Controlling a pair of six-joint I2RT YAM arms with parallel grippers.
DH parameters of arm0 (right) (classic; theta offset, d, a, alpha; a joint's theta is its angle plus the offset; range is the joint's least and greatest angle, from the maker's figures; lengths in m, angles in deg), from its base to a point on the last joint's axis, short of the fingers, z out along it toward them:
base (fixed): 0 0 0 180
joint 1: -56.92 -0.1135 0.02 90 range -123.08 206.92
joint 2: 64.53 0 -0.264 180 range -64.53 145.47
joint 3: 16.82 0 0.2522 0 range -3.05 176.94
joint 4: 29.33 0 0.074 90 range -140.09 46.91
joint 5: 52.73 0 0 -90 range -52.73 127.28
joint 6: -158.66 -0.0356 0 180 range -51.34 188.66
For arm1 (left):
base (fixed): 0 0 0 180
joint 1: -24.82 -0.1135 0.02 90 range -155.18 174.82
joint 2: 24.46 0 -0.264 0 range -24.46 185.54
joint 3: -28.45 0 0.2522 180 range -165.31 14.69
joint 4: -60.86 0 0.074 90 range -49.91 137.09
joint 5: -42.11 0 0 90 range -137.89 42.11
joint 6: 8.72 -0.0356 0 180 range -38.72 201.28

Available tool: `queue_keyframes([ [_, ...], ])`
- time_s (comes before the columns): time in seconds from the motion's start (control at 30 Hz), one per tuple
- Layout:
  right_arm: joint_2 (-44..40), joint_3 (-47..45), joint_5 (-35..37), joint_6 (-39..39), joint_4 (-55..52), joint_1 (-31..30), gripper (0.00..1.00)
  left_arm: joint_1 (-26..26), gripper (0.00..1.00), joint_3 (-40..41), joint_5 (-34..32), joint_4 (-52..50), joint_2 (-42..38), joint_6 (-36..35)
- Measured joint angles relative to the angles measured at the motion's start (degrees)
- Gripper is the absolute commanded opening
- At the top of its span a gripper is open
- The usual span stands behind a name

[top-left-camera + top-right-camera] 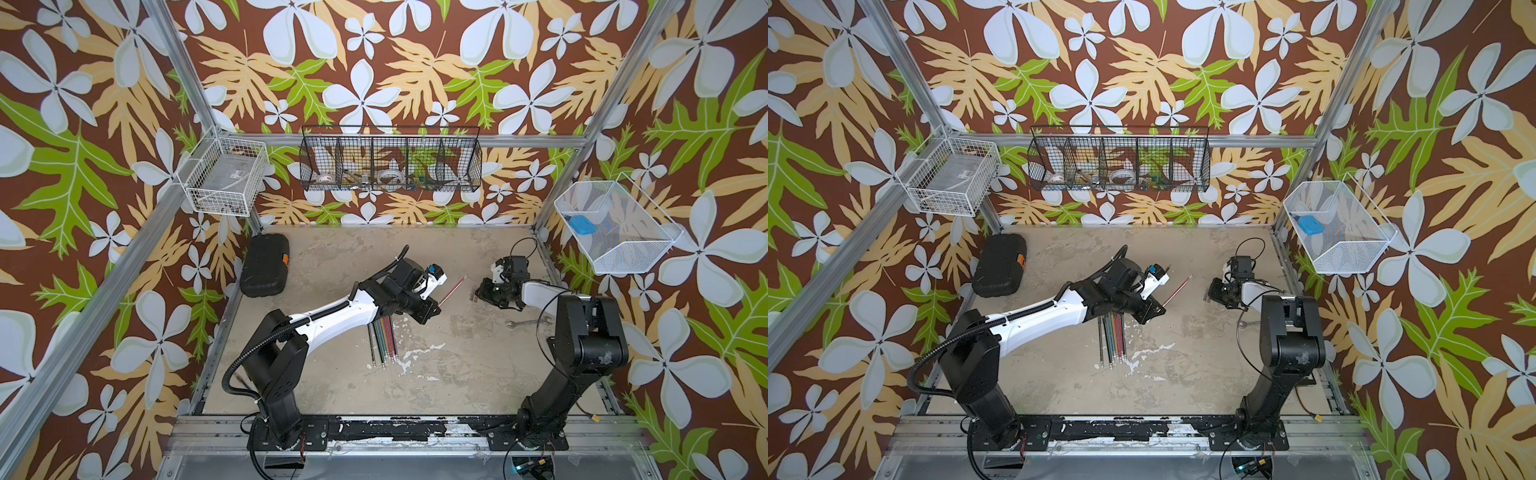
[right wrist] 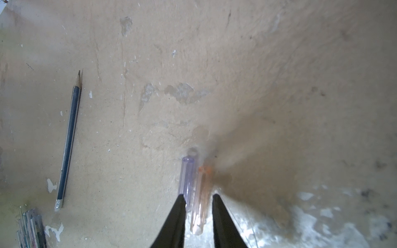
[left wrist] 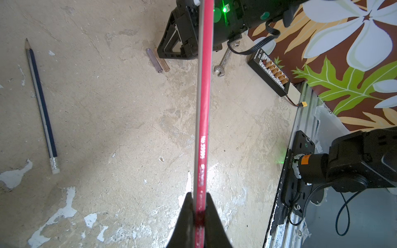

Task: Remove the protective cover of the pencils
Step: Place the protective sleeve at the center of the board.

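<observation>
My left gripper (image 1: 434,306) (image 3: 198,194) is shut on a red pencil (image 1: 455,289) (image 1: 1179,289) (image 3: 204,107), which is held above the table and points toward the right arm. My right gripper (image 1: 480,296) (image 2: 198,195) is low over the table with its jaws apart. A clear orange cover (image 2: 199,204) (image 3: 164,65) lies loose between them, beside a clear purple cover (image 2: 187,178) (image 3: 153,60). A bundle of coloured pencils (image 1: 384,340) (image 1: 1113,338) (image 2: 30,225) lies under the left arm. One dark bare pencil (image 3: 41,105) (image 2: 68,141) lies apart.
A wrench (image 1: 523,322) (image 3: 223,62) lies by the right arm. A black case (image 1: 266,266) sits at the back left. Wire baskets hang on the walls: white (image 1: 224,176), black (image 1: 390,164) and white mesh (image 1: 615,228). A black connector block (image 3: 270,73) is near the table edge.
</observation>
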Motion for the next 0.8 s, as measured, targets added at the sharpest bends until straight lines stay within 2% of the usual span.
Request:
queue_keyframes([
  [0.23,-1.05,-0.52,-0.13,-0.07,-0.02,0.11,0.26,0.0,0.0,0.0,-0.31,-0.04,0.15,0.0],
  [0.37,-5.57,-2.49,-0.59,-0.24,0.31,0.11,0.26,-1.07,0.0,0.04,-0.33,0.0,0.81,0.0],
  [0.6,-23.63,-17.99,-3.3,-1.68,4.46,-0.28,0.26,-4.28,0.0,0.0,-4.02,0.68,5.16,1.01],
  [0.8,-42.53,-33.97,-5.9,-0.48,6.86,-0.68,0.28,-5.27,0.0,-5.55,-9.64,-1.9,11.52,1.33],
])
